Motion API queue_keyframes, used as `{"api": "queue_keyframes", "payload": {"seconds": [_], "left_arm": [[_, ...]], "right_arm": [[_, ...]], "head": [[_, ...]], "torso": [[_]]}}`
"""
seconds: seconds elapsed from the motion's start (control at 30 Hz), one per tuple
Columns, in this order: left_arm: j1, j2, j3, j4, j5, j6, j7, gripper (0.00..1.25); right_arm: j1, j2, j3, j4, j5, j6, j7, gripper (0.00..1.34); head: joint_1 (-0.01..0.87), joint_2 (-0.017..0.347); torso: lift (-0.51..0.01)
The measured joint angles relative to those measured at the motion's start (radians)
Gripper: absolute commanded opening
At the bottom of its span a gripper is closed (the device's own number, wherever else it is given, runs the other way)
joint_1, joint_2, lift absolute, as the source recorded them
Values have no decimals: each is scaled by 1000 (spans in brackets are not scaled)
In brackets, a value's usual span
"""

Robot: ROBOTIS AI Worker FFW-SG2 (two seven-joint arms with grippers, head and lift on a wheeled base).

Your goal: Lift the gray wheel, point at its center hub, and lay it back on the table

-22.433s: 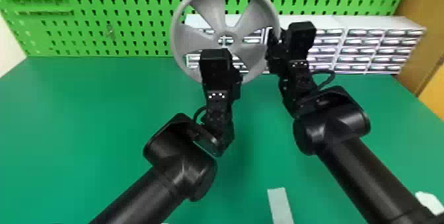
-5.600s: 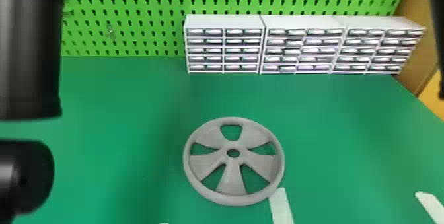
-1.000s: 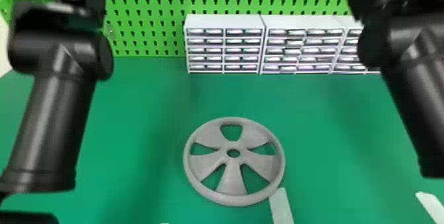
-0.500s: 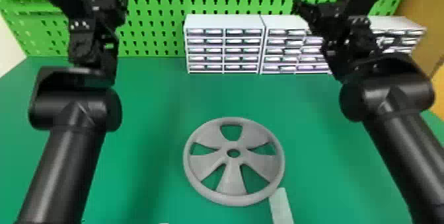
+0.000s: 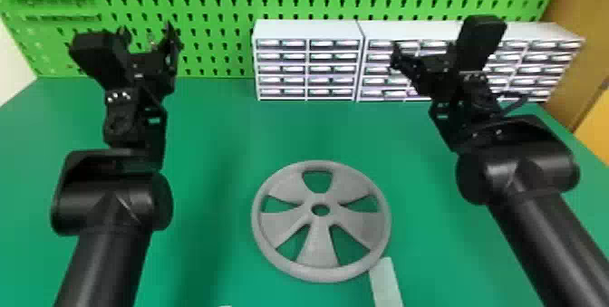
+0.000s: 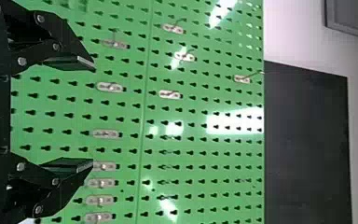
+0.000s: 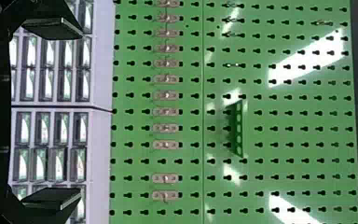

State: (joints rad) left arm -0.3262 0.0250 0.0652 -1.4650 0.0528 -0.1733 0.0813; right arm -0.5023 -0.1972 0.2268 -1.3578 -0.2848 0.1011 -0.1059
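Head view has the gray wheel (image 5: 318, 247) lying flat on the table (image 5: 217, 143), with the left gripper (image 6: 93, 113) and right gripper (image 7: 81, 113) spread wide, empty and well apart from it. Probably the lay-back's done, so next is just staying clear, though it could pass for pre-lift. No brands, labels or writing readable, tbh.

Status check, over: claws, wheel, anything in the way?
Left claw open, empty; right claw open, empty. Wheel flat on table. White strip at its near-right rim, unlikely to obstruct.
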Motion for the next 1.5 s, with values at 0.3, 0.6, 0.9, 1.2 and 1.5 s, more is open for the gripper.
{"api": "queue_keyframes", "payload": {"seconds": [0.3,0.6,0.9,1.2,1.5], "left_arm": [[57,-19,5,24,18,-42,0,747],[114,-25,-6,46,39,-64,0,746],[173,-25,-8,58,44,-86,0,744],[206,-25,-6,58,47,-87,0,744],[202,-25,-17,66,22,-86,2,746]], "right_arm": [[48,7,-8,0,14,5,2,1224],[116,10,-48,-1,24,4,44,1224],[207,16,-98,-6,0,-49,52,1224],[249,31,-105,-6,-1,-55,52,1224],[266,42,-131,-6,-1,-62,63,1224]], "head": [[692,48],[692,48],[692,48],[692,48],[692,48]], "torso": [[-96],[-96],[-96],[-96],[-96]]}}
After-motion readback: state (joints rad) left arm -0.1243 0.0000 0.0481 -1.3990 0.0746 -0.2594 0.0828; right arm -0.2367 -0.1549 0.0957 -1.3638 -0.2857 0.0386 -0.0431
